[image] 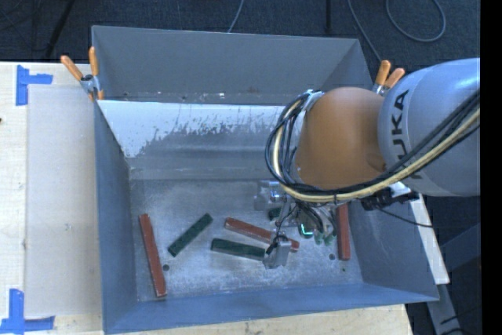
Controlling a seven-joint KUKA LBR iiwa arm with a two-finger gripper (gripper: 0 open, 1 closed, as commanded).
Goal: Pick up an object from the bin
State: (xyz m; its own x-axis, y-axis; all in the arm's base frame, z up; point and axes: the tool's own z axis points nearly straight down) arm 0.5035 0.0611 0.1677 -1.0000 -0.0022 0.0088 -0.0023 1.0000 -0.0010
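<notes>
My gripper (276, 253) hangs low over the bin floor, right of the middle, under the arm's orange cover. It is right at the right end of a dark green flat stick (235, 249) and over the lower end of a red-brown stick (249, 231) that lies slanted just behind it. Whether it touches either one I cannot tell. Another red-brown stick (343, 233) lies lengthwise close to its right, near the bin's right wall.
A second dark green stick (190, 234) lies slanted left of centre. A long red-brown stick (152, 255) lies along the left wall. The arm and its cables hide the floor at the back right.
</notes>
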